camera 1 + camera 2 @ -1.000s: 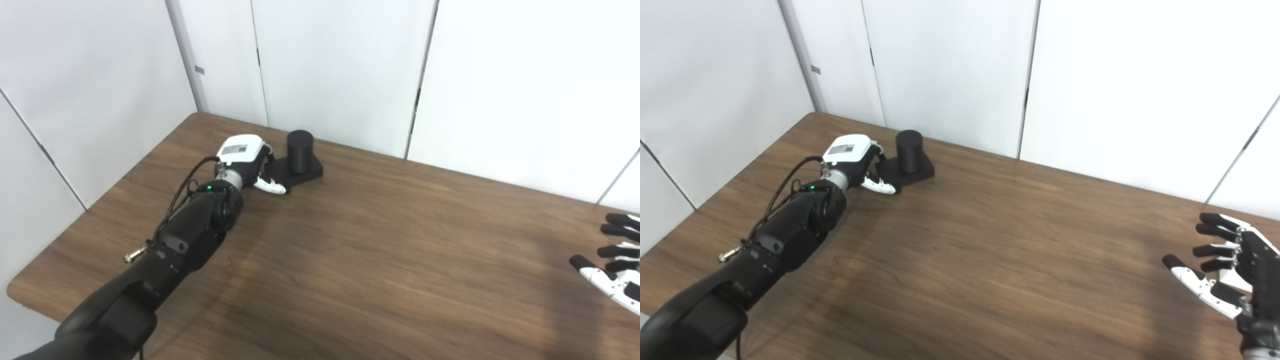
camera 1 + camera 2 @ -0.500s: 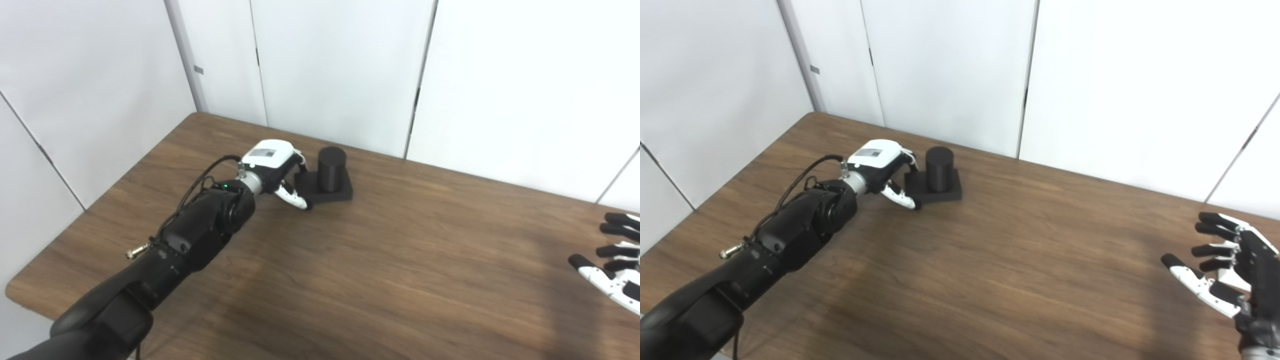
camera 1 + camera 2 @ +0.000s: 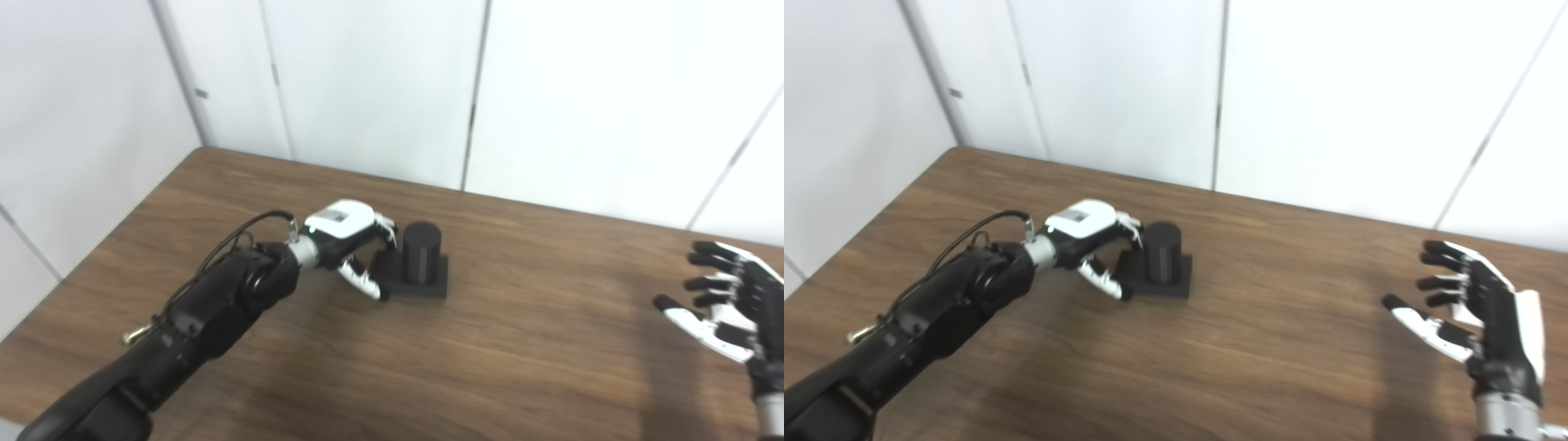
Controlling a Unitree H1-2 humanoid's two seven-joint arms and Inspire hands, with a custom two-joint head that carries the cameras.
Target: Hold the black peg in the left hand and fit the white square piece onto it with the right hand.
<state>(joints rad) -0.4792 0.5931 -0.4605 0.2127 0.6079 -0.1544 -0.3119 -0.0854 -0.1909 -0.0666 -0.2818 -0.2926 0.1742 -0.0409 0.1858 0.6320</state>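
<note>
1. I see the black peg standing upright on its square black base, which lies flat on the wooden table, left of the table's middle.
2. My left hand sits just to the left of that base, its arm stretching in from the lower-left corner.
3. Its fingers curl over the base's far left corner, close beside the peg's side, and the thumb angles down along the near left edge, its tip at the near corner.
4. So the left hand is clamped on the base of the peg from the left side; the upright cylinder itself stands free of the palm.
5. My right hand is far off at the right side of the table, well apart from the peg.
6. It hangs above the tabletop with palm turned leftward, fingers spread and thumb pointing towards the peg, holding nothing.
7. I cannot find the white square piece in either view.
</note>
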